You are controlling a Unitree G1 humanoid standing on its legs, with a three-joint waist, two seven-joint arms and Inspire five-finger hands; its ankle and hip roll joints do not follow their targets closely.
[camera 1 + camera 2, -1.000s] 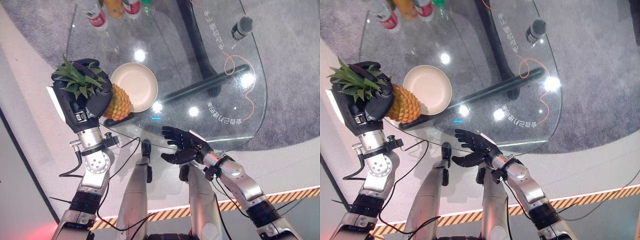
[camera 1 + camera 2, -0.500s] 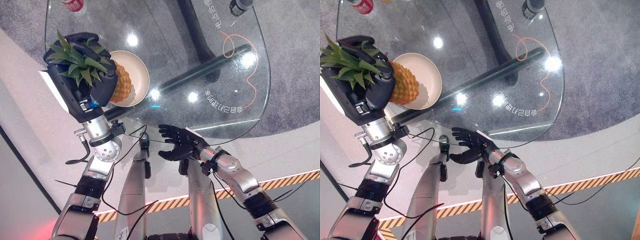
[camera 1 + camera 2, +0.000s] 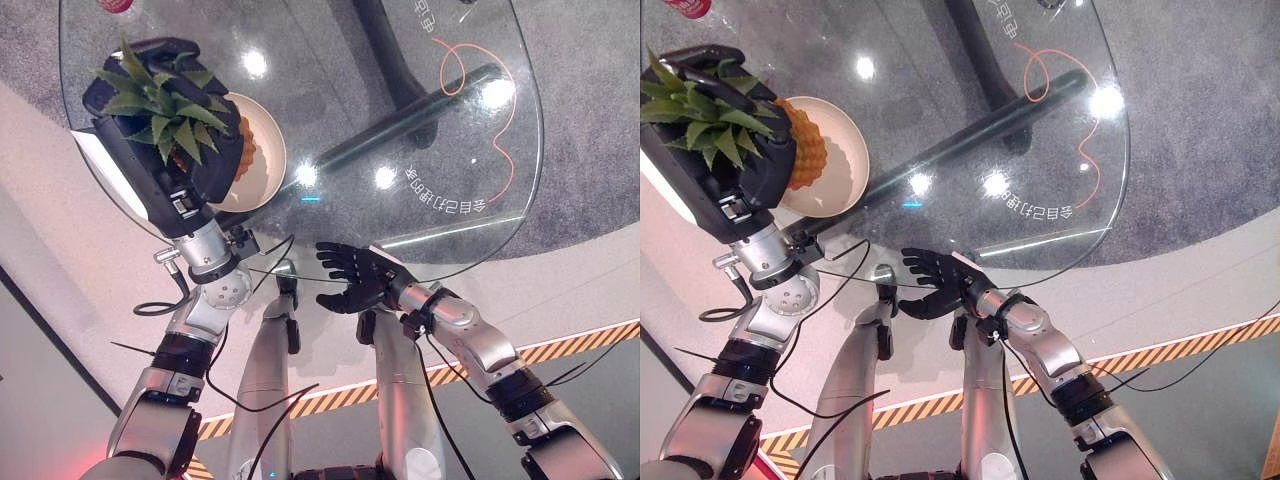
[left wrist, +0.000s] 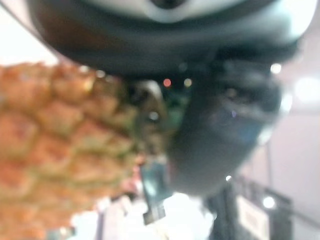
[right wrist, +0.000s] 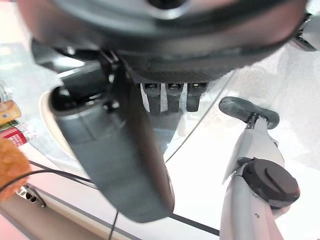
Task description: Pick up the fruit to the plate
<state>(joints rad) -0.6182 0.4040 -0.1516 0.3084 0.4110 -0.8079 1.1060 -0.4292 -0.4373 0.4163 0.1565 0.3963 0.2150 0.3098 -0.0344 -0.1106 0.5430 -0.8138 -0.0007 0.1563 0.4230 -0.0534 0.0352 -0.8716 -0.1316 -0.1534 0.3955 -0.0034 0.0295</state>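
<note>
Left eye view shows, nearest the robot, the right hand [image 3: 358, 280] held just off the near edge of the glass table [image 3: 430, 130], fingers spread and relaxed, gripping nothing. Farther in on the left, the left hand [image 3: 165, 165] is curled around a pineapple [image 3: 247, 145], its green leaves [image 3: 165, 105] sticking up toward the camera above the dark palm. The fruit's orange body hangs over the cream plate [image 3: 262, 180] that sits on the glass; whether it touches the plate cannot be told. Left wrist view shows the scaly orange skin [image 4: 55, 150] pressed close against the hand's dark bulk. At the table's far left edge stands a clear bottle with a red label [image 3: 685, 6].
</note>
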